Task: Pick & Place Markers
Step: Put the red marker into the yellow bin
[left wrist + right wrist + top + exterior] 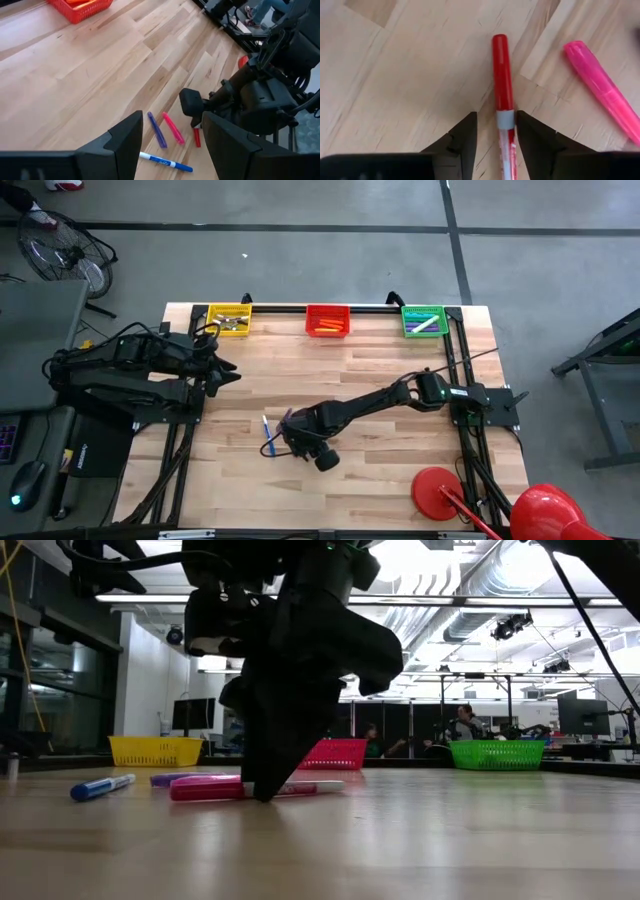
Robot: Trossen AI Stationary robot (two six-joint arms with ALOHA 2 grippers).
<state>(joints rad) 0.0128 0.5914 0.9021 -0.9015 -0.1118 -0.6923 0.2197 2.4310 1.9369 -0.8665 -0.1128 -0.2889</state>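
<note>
Right tool [495, 135] straddling the red marker [501, 70] at the counter [400, 480] centre.
Fingers are sitting beside the marker (not yet clenched); the left tool [228, 373], released, is waiting upper left.

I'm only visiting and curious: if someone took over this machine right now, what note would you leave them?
Right gripper: down at the table's middle, fingers straddling the red marker, not yet clamped.
Left gripper: open, waiting over the table's left side.
Loose on the table: pink marker, purple marker, blue-and-white marker.
Done: some markers already lie in the yellow basket, red basket and green basket.
Left: grip and bin the red marker, then the other three.
</note>
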